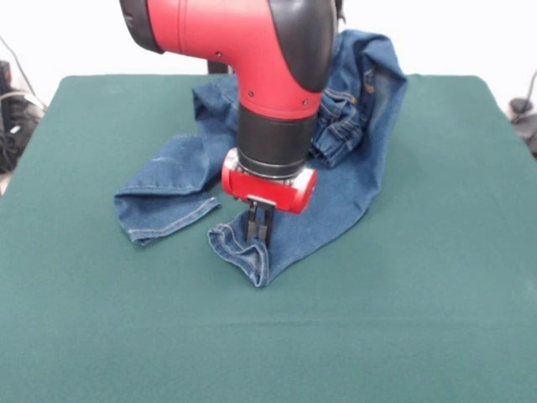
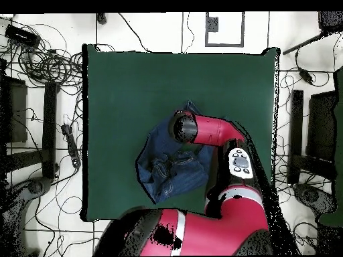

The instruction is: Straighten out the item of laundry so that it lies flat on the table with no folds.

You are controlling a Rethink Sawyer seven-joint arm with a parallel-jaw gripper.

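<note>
In the front view, the jeans point(image 1: 352, 159) lie crumpled on the green table point(image 1: 436, 319), bunched toward its far edge and roughly midway between its side edges. The waist end is heaped at the far edge, with orange-stitched seams showing. Two legs run forward from the heap toward the table's middle: one ends in a folded hem toward the left, the other in a curled hem near the centre. The red arm point(image 1: 268, 75) comes straight down over the denim, and the claw point(image 1: 259, 223) has its dark fingers point(image 1: 254, 220) close together on the curled hem of the centre leg. They seem to pinch the cloth, though the contact itself is hard to make out.

In the overhead view, the jeans point(image 2: 167, 167) are a compact blue bundle near the table's point(image 2: 134, 87) base-side edge, with the arm point(image 2: 208, 128) covering part of them; the claw is hidden.

Judging by this, the step in hand is gripping a leg hem. Next, that leg likely needs drawing away from the heap toward the open green, low and steady.
</note>
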